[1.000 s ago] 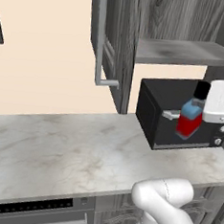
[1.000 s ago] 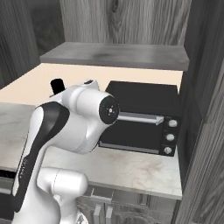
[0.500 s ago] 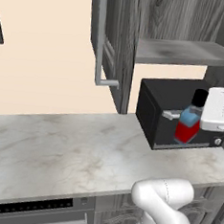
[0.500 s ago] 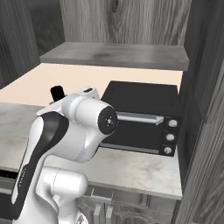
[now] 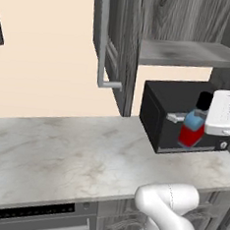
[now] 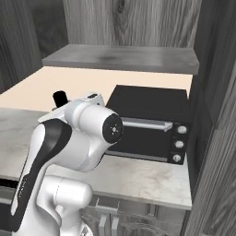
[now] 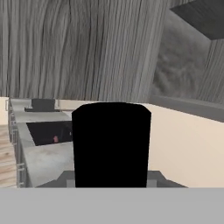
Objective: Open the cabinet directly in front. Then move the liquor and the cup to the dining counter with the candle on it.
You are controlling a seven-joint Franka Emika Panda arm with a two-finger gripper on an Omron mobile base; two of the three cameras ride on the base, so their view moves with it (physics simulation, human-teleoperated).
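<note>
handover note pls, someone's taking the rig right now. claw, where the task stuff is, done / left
Claw: shut on the liquor, gripping near its black cap; the bottle hangs tilted in the air in front of the black microwave.
Cabinet: the door is swung open, and the shelf seen from the base is bare.
Cup, dining counter and candle: I cannot place them from these views.
Done: cabinet opened, liquor picked up and off the shelf.
Left: carry the liquor to the dining counter with the candle and set it down, then come back for the cup and take it there too.
</note>
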